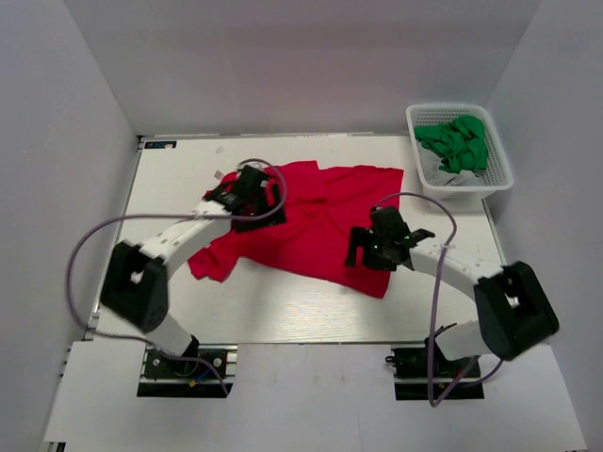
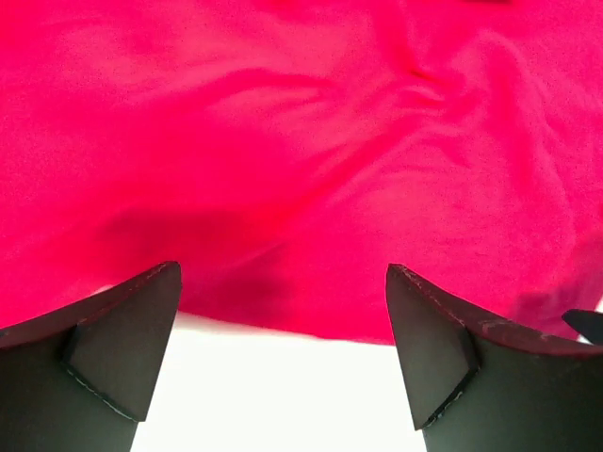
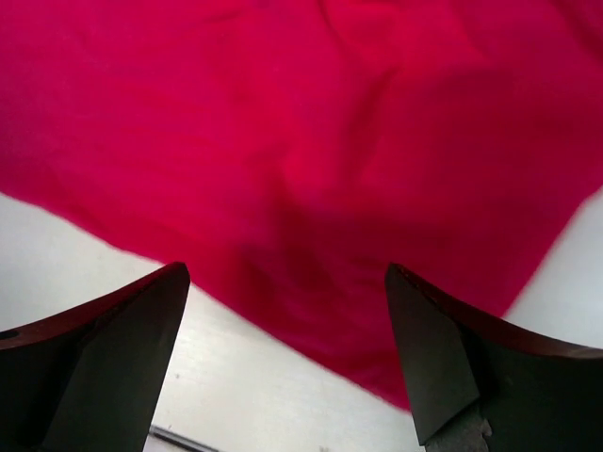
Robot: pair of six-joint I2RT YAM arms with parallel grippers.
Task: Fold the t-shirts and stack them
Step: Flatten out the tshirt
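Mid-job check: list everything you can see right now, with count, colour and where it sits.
t-shirt: one, bright red, lying rumpled mid-table
basket: one, white lattice, far right corner
cloth: one bundle, green, inside the basket
table: one, white, under the t-shirt
left end effector: one, black, open, over the t-shirt's left part
right end effector: one, black, open, over the t-shirt's near right edge

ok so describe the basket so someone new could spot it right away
Start at the white table and go to its far right corner. The white lattice basket sits there, holding crumpled green cloth. It is the only container; the red t-shirt lies loose mid-table.
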